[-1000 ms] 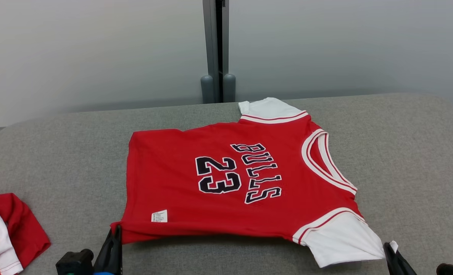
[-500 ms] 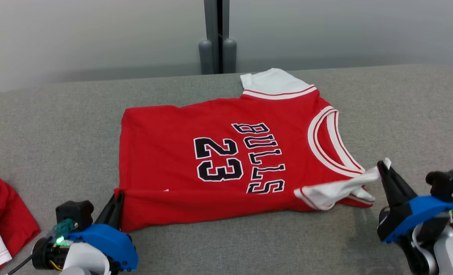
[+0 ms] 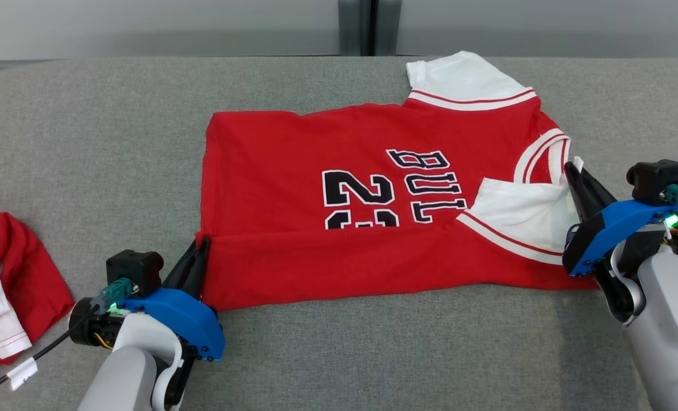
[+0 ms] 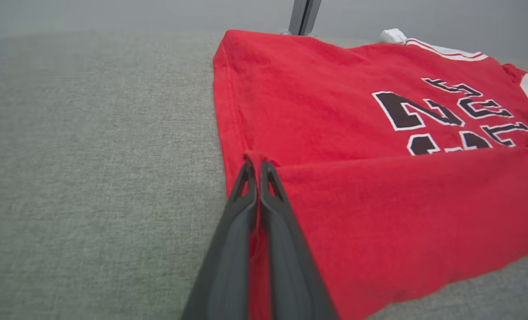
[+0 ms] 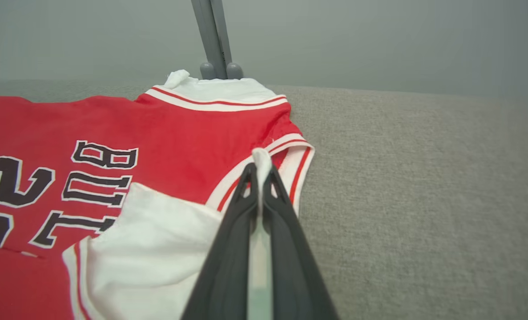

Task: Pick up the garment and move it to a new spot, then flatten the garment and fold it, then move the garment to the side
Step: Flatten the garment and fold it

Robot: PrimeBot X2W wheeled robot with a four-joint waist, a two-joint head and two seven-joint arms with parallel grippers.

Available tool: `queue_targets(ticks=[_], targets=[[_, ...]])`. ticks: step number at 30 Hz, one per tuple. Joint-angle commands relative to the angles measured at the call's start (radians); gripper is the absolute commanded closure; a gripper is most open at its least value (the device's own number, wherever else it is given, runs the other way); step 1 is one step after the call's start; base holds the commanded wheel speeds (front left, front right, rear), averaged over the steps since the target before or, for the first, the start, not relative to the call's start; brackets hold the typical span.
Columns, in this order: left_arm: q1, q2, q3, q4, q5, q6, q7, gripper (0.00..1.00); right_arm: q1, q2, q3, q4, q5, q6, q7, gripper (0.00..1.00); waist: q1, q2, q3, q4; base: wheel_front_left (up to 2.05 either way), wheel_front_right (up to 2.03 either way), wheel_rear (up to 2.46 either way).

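The garment (image 3: 327, 160) is a red jersey with white sleeves and black "23 BULLS" print, lying on the grey table (image 3: 87, 142). Its near edge is folded up over the lower part of the print. My left gripper (image 3: 203, 244) is shut on the red hem corner (image 4: 255, 158) at the garment's left. My right gripper (image 3: 570, 168) is shut on the tip of the white sleeve (image 5: 261, 156), which is laid over the chest beside the collar (image 5: 290, 151). The far white sleeve (image 3: 464, 77) lies flat at the back.
Another red and white garment (image 3: 7, 291) lies crumpled at the table's left edge. A grey post (image 3: 367, 25) stands behind the table against a pale wall. Bare grey table surface (image 5: 424, 178) stretches to the right of the jersey.
Both grippers have carried the garment's near edge away from me, folding it over the print. The white sleeve now lies on the chest. The head camera has tilted down and shifted.
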Motion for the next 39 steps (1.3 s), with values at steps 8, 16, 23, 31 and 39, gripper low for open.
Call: queue_targets(ticks=[8,16,23,31,39], targets=[[-0.028,-0.004,-0.009,0.049,0.015,0.014,-0.134,0.00,-0.016,0.018,0.025,0.123,0.007,0.000,-0.171,0.00,-0.0003,-0.0002,-0.005,-0.008,0.00,0.00,0.00],[0.023,0.001,0.022,-0.028,0.055,0.078,-0.282,0.00,0.120,0.045,-0.091,-0.110,-0.113,0.000,-0.216,0.00,-0.0003,-0.0002,-0.052,-0.051,0.00,0.00,0.00],[0.071,0.015,0.036,-0.112,0.071,0.111,-0.298,0.00,0.327,0.123,-0.163,-0.371,-0.186,0.000,-0.216,0.00,-0.0003,-0.0002,-0.098,-0.085,0.00,0.00,0.00],[0.171,0.016,0.052,-0.155,0.057,0.161,-0.279,0.00,0.488,0.175,-0.153,-0.535,-0.204,0.000,-0.154,0.00,-0.0003,-0.0002,-0.132,-0.107,0.00,0.00,0.00],[0.221,0.020,0.055,-0.190,0.045,0.184,-0.263,0.00,0.554,0.192,-0.160,-0.604,-0.205,0.000,-0.109,0.00,-0.0003,-0.0002,-0.153,-0.107,0.00,0.00,0.00]])
